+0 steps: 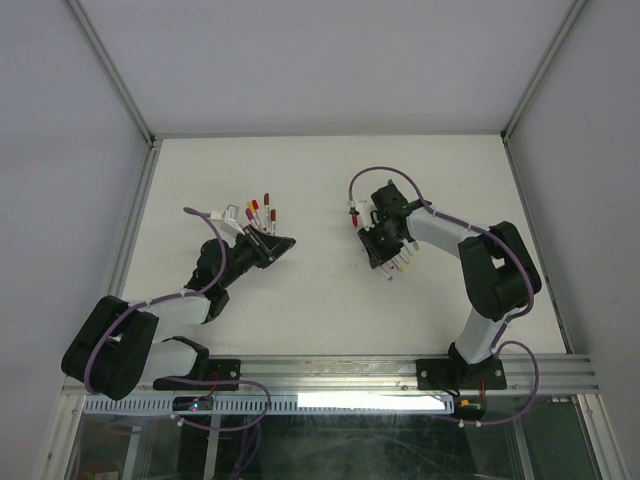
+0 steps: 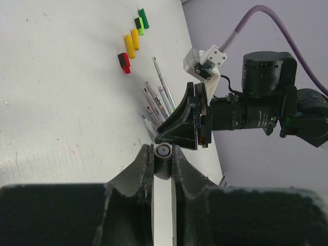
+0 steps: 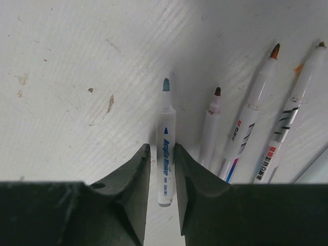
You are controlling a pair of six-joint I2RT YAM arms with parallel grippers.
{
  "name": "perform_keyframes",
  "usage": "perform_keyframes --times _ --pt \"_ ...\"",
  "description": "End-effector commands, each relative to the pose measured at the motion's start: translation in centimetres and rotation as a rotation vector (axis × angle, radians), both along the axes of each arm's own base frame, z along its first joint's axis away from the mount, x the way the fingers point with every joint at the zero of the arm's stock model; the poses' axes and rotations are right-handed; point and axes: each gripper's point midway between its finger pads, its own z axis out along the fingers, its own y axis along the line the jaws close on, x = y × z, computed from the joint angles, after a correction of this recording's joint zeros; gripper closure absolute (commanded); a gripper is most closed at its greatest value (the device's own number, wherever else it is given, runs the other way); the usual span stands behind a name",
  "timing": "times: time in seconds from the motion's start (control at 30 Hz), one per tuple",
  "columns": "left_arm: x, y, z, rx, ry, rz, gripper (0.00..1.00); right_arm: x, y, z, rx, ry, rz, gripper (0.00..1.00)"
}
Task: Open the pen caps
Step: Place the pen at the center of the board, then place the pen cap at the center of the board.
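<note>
My left gripper [image 2: 163,150] is shut on a small grey pen cap [image 2: 163,163], seen end-on and held off the table. Loose pen caps lie farther off: a red one [image 2: 123,62], yellow ones [image 2: 131,45] and green ones [image 2: 142,21]. My right gripper [image 3: 161,148] is low over the table with its jaws slightly apart. An uncapped white pen with a blue-grey tip [image 3: 166,118] lies between them, and a gap shows on the pen's left side. Three more uncapped pens [image 3: 246,123] lie beside it. From above, the left gripper [image 1: 283,243] faces the right gripper [image 1: 380,250].
Several white pens with coloured ends [image 1: 258,212] lie just behind the left gripper. The uncapped pens [image 1: 400,265] fan out under the right wrist. White walls close off the table on three sides.
</note>
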Motion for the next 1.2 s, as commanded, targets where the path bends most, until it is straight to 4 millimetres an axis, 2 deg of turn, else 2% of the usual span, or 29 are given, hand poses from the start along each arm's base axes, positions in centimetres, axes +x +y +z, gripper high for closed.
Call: perform_keyframes --times 0.0,0.23,0.57,0.73,0.97,1.07,1.17 --pt "0.5 -0.7 2.8 -0.043 -0.082 -0.010 1.00 1.0 0.0 -0.3 -0.023 -0.032 -0.010 0.71" --pt "0.3 -1.0 3.0 -0.040 -0.087 -0.021 1.00 1.3 0.3 0.6 -0.007 -0.050 -0.006 0.70" --pt "0.1 -2.1 2.7 0.002 -0.084 -0.009 1.00 2.4 1.2 5.3 0.086 -0.195 0.025 0.57" --pt "0.2 -3.5 1.3 0.059 -0.035 0.030 1.00 2.2 1.5 7.1 0.128 -0.239 0.063 0.55" --pt "0.9 -6.6 -1.4 0.151 0.054 0.045 1.00 1.5 1.8 9.6 0.219 -0.262 0.122 0.55" --pt "1.2 -7.9 -3.2 0.217 0.098 0.052 1.00 1.4 1.6 10.3 0.241 -0.277 0.127 0.55" --pt "1.9 -9.1 -3.7 0.275 0.113 0.071 1.00 1.5 1.2 10.6 0.252 -0.275 0.125 0.55"
